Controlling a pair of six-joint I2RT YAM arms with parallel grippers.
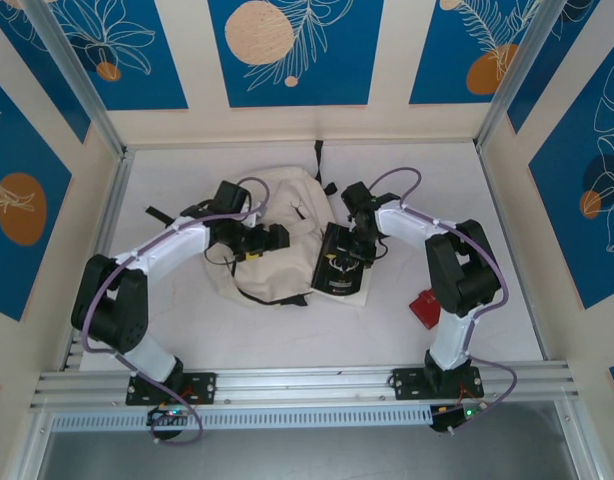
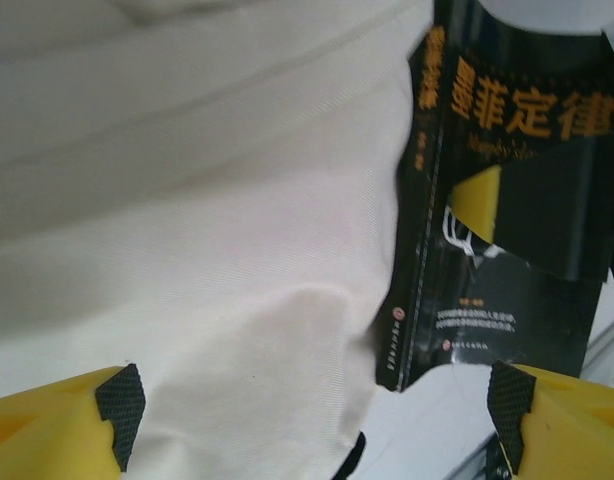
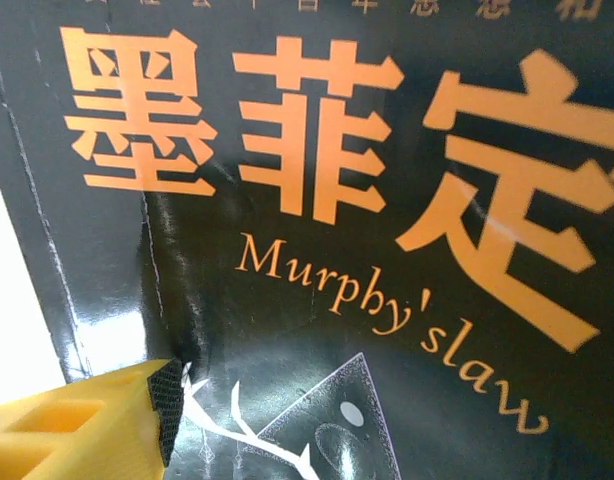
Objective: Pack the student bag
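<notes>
The student bag is a cream canvas backpack with black straps, lying flat in the middle of the table. My left gripper hovers over its middle. In the left wrist view the left gripper is open, its yellow fingers wide apart over bare cream fabric. A black book with orange lettering lies at the bag's right edge. My right gripper is right above the book, open. One of its fingers rests near the spine of the book; the other is out of frame.
A small red object lies on the white table to the right, near the right arm's base. Black straps trail from the bag's near side. Walls enclose the table on three sides.
</notes>
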